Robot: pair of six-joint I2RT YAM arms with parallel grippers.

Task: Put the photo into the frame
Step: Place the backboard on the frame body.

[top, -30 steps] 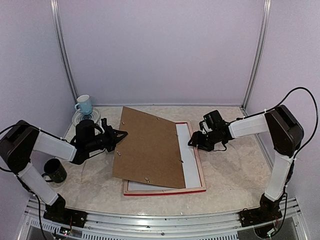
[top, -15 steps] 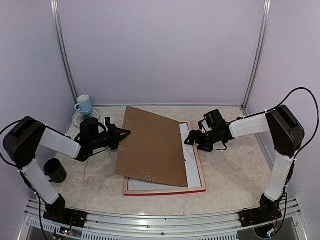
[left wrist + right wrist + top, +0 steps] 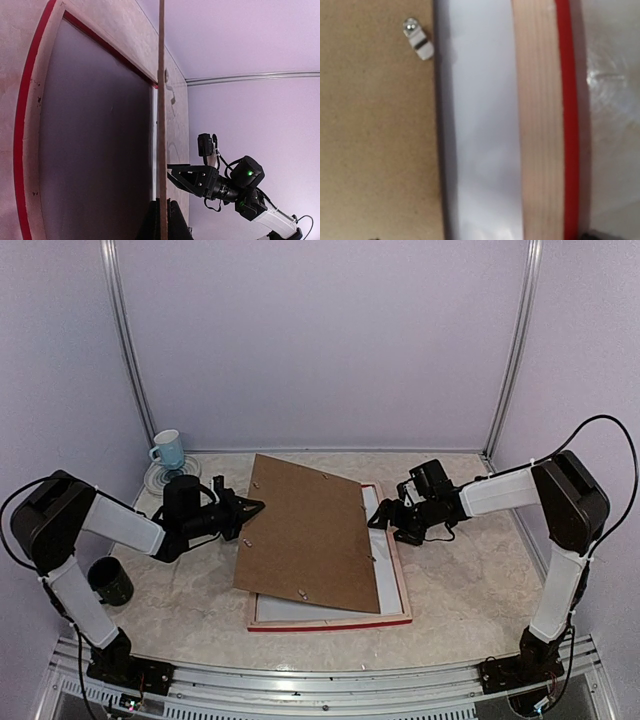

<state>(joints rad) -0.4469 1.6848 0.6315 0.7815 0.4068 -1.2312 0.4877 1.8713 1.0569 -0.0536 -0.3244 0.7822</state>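
Left gripper [image 3: 252,508] is clamped on the left edge of the tilted backing board [image 3: 305,540], above the frame [image 3: 330,623] lying back-up at picture centre with what seems the photo [image 3: 480,150], white side up, inside. Right gripper [image 3: 380,517] hovers, jaws apart, at the board's right edge. Next, I judge, the board needs squaring and lowering in.

1. We saw a brown backing board [image 3: 305,533] held askew over the frame, a metal clip [image 3: 416,38] near its edge.
2. Left of the board and farther back, a pale blue mug [image 3: 169,449] stood on a clear glass dish [image 3: 155,478].
3. Left of the board and nearer, a dark mug [image 3: 110,581] stood.
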